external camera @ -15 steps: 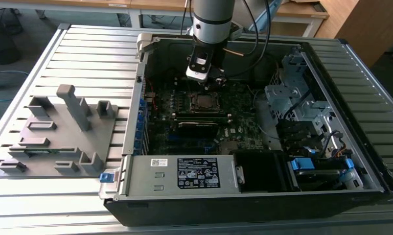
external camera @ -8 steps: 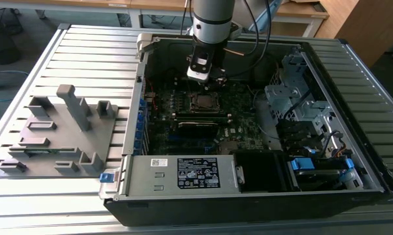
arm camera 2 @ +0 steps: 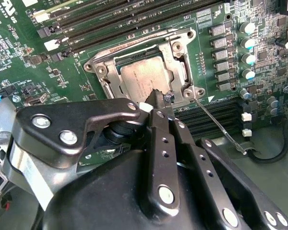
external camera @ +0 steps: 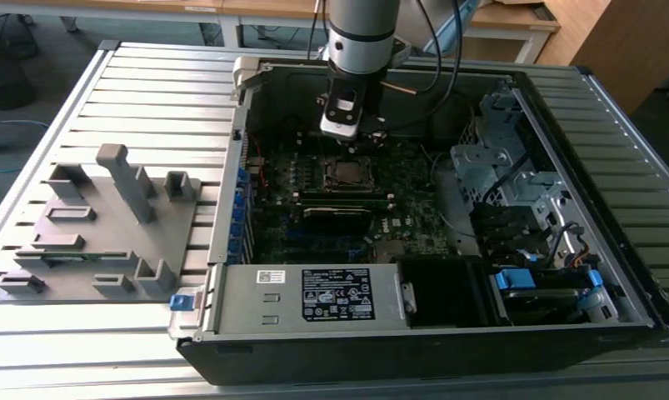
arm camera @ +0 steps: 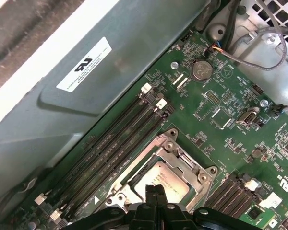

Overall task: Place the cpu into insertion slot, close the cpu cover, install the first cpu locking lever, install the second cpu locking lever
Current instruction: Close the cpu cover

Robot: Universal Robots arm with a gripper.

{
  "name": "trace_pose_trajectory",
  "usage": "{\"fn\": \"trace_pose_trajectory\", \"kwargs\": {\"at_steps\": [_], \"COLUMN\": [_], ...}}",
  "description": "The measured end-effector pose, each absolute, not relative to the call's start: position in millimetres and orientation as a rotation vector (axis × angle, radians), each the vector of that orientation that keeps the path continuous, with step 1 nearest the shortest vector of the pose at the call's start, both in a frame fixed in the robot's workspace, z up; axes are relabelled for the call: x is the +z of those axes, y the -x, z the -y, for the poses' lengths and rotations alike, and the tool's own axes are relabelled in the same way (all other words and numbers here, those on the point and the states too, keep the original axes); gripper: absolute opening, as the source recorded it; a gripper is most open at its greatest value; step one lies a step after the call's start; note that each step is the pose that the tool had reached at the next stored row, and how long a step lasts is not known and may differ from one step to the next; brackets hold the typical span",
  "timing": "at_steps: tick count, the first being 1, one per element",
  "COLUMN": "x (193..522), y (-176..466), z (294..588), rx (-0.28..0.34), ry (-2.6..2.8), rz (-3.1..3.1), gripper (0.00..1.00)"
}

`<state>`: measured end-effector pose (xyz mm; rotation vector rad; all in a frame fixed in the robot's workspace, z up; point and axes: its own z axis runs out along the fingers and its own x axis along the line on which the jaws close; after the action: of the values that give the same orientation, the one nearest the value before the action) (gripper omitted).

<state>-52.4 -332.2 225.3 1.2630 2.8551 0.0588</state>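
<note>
From where I stand, the arm reaches down into the open case on the table, with the tool low over the board. The first part of the job looks done. In both wrist views the cpu lies flat in the slot, its grey face showing through the cut-out of the cover, which seems to be folded down over it. The tool has its fingers drawn together with nothing gripped between them, and the tips sit right at the cover's near edge, by a small hook there (whether they are actually pressing on it I can't tell). One lever is a thin wire that sticks out from the socket corner and runs across the memory slots, so I'd judge it is not latched yet. I can't make out the other lever well enough to call. By my reckoning about half the task is done, with the locking left.
</note>
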Motion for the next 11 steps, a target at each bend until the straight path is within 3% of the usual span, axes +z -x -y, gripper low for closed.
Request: {"fn": "trace_pose_trajectory", "kwargs": {"at_steps": [11], "x": [225.3], "y": [52.4], "z": [332.2], "rx": [0.059], "ry": [-1.23], "rz": [-2.87], "gripper": [0.1]}}
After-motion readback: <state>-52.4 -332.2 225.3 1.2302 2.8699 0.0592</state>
